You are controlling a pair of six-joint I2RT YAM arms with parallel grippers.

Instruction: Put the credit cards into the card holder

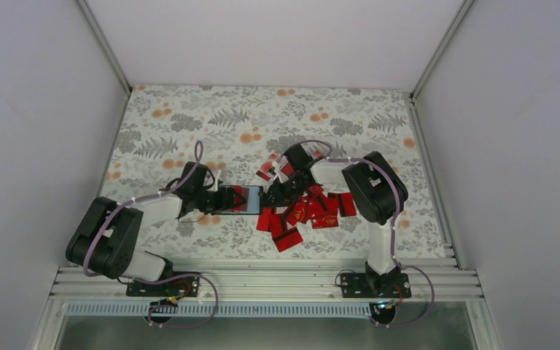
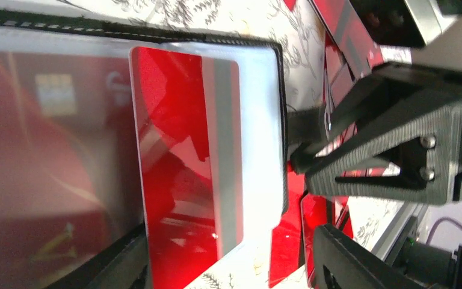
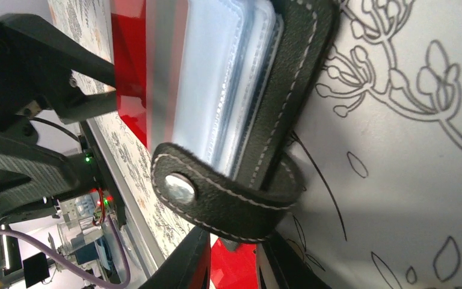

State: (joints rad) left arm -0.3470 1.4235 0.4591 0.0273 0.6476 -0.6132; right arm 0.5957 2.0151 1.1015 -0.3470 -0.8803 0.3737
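Between the two arms, near the middle of the flowered worktop, we see the card holder lying open. One red card with a grey stripe sits partway inside a clear pocket of the holder, with one end sticking out past the pocket's edge. We find the left gripper at the holder's left end. Its jaws stand apart and we can make out nothing clamped between them, though one finger is right beside the card's edge. The right gripper is at the opposite end with its jaws almost together, just by the holder's snap tab. The loose credit cards lie heaped just right of the holder, under the right arm. A few more lie behind that gripper.
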